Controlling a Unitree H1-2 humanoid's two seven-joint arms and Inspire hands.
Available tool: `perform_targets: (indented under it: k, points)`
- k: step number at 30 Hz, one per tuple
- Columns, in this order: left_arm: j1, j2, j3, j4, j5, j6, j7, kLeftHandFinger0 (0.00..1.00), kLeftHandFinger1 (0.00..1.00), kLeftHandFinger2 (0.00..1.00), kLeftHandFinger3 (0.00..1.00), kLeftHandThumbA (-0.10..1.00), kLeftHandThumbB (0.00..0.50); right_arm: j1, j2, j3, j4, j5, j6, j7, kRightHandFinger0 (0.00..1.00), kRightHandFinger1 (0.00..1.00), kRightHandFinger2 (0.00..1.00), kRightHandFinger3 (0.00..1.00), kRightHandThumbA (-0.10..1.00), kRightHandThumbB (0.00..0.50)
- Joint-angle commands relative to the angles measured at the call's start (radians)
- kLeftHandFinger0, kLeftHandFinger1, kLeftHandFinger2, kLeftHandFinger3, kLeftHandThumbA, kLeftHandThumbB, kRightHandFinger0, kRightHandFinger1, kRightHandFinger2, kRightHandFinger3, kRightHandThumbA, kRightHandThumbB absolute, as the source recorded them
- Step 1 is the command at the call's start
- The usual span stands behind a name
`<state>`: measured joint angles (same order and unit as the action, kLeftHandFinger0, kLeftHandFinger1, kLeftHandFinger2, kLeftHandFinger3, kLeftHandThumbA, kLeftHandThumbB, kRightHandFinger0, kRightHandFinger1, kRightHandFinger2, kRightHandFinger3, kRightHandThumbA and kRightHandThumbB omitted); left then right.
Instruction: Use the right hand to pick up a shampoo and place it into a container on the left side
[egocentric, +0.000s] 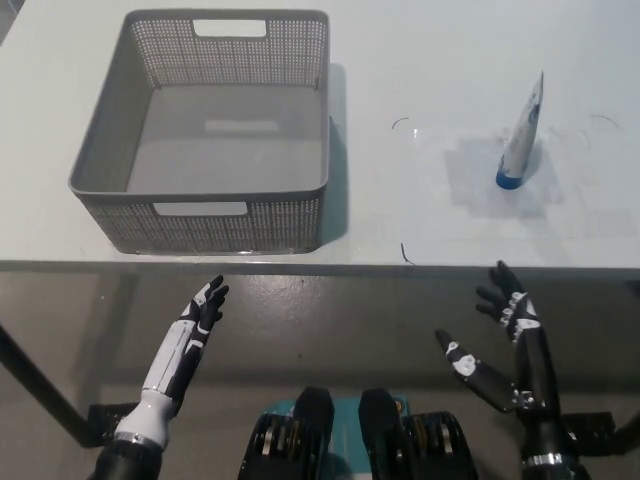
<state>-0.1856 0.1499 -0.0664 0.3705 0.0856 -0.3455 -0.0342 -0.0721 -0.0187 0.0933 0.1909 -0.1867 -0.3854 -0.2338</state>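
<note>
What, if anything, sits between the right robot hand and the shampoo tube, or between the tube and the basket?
Nothing visible. The right robot hand is open below the table edge; the shampoo tube stands upright on bare table above it. Only bare table lies between the tube and the empty grey basket to its left.

A pale, smooth worktop (420, 60) fills the upper part of the head view, its front edge running straight across the picture. On its left part stands a grey perforated basket (100, 175) with cut-out handles, nothing inside it. Well apart, on the right part, a white tube of shampoo (522, 135) stands on its blue cap, leaning slightly. Faint thin marks show on the surface between them.
</note>
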Motion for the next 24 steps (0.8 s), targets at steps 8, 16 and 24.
perform_targets:
  k: [8,16,24]
  points:
    - [0.042,0.006,-0.008,-0.077,-0.012,-0.101,-0.032,1.0,1.0,1.0,1.0,1.0,0.063,0.001,-0.026,-0.011,-0.261,-0.056,-0.085,-0.177,1.0,1.0,1.0,1.0,0.89,0.156]
    - [0.093,0.0,-0.016,-0.114,-0.025,-0.084,-0.052,1.0,1.0,1.0,1.0,1.0,0.083,-0.16,-0.068,-0.126,-0.268,-0.039,0.016,-0.104,1.0,1.0,1.0,1.0,0.94,0.219]
    - [0.107,-0.007,-0.016,-0.11,-0.029,-0.082,-0.053,1.0,1.0,1.0,1.0,1.0,0.065,-0.378,-0.123,-0.212,-0.027,0.029,0.077,-0.096,1.0,1.0,1.0,1.0,0.87,0.192]
